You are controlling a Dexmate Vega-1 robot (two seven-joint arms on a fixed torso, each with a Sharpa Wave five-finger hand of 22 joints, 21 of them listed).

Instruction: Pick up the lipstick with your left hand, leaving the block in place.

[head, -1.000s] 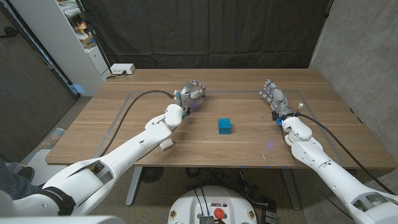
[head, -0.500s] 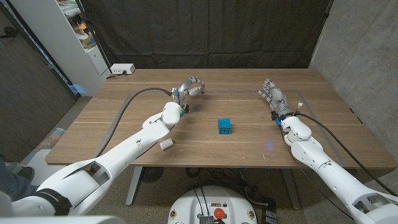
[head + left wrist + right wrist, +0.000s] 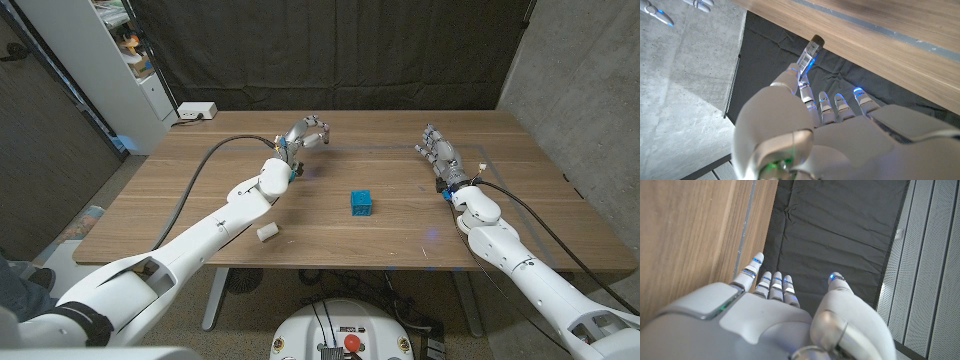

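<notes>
One lipstick [image 3: 810, 54] pinched in the raised left hand [image 3: 303, 135].

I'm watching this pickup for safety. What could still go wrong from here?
1. The left hand seems to hold the lipstick only near one end, pinched between its fingers; the slim tube might slip and drop onto the table.
2. The blue block sits beside the left arm's way back; a wide sweep may nudge it.
3. The left arm's cable hangs along the forearm and might drag over the table.
</notes>
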